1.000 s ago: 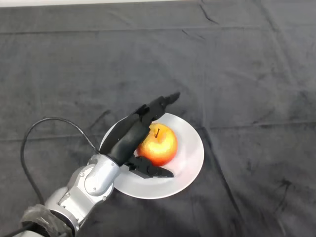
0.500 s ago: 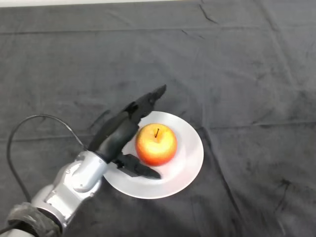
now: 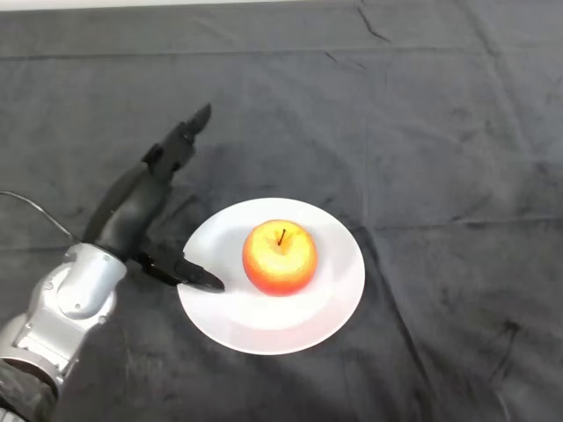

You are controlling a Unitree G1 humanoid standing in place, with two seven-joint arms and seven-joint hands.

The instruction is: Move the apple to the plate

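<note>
The apple (image 3: 280,257) sits on the white plate (image 3: 339,299), close to the plate's centre, and lies to the right of the left hand (image 3: 132,211), apart from it with a strip of bare plate between. Nothing touches the fruit. The plate itself rests on the dark cloth that covers the bench (image 3: 440,132), in the lower middle of the head view.

The hand is released: its fingers (image 3: 180,141) are stretched out nearly straight, pointing up and to the right over the cloth, well clear of the plate's upper left rim. The thumb (image 3: 185,271) splays away from them, reaching low and to the right so that its tip lies over the plate's left edge; whether it actually touches the rim cannot be told. The hand holds nothing. The silver-grey arm (image 3: 66,303) comes in from the lower left corner, with the wrist just left of the plate.

The apple stands upright, its dark stem facing up toward the camera from a shallow dimple, so its core axis runs roughly vertical. It is round, with no clear long axis. Its skin is yellow around the stem and toward the upper right, deepening to red along the left and bottom.
</note>
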